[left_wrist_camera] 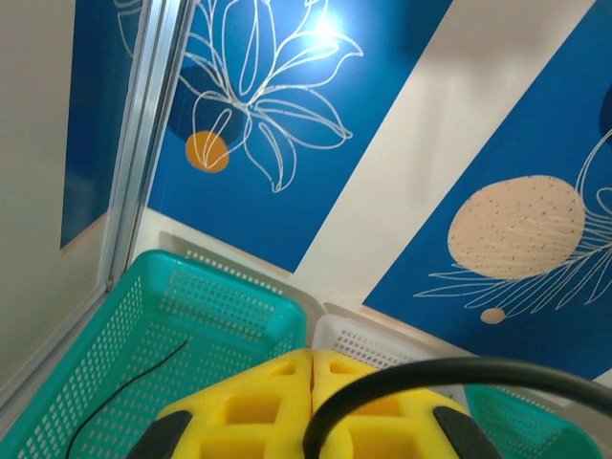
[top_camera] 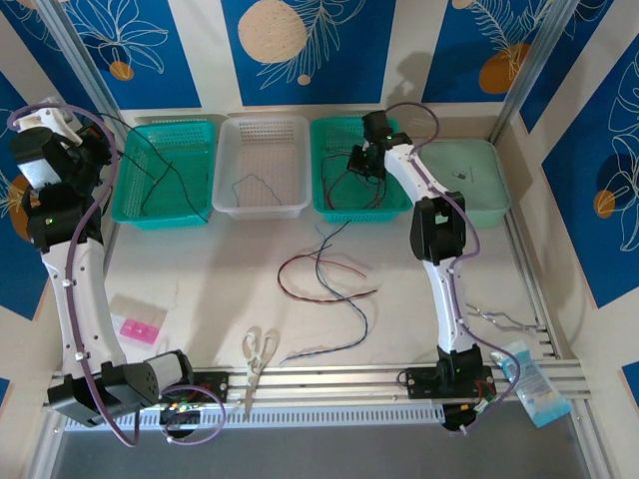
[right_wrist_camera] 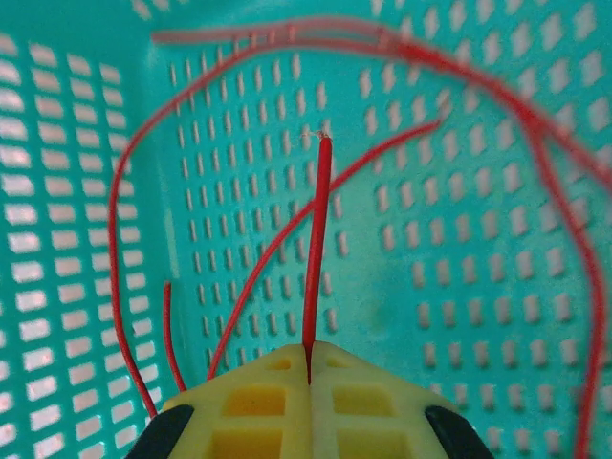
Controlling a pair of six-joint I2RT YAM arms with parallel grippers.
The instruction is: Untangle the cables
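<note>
Your right gripper (right_wrist_camera: 308,378) is closed tight on a thin red wire (right_wrist_camera: 316,258), whose end stands straight up out of the seam between the yellow fingertips. It hangs low inside the perforated teal plastic basket (right_wrist_camera: 459,287) second from the right along the far edge of the tabletop (top_camera: 200,279), with the red loops spread over the basket floor. That looks like a deliberate sort: red strands go in this bin. Your left gripper (left_wrist_camera: 311,382) is closed too, raised high over the far-left corner. A thin black wire (top_camera: 158,178) runs from it down into the leftmost teal mesh basket (top_camera: 175,125), so I judge that you have it pinched and lifted so that it hangs free of everything else before you let it drop. The white mesh basket (top_camera: 262,210) between the two already holds a single grey wire (top_camera: 255,185), which fits a one-colour-per-basket layout. The rest of your job sits mid-tabletop: a loose knot of red, black and blue-grey cables (top_camera: 324,284), crossing one another and well apart from both arms.
</note>
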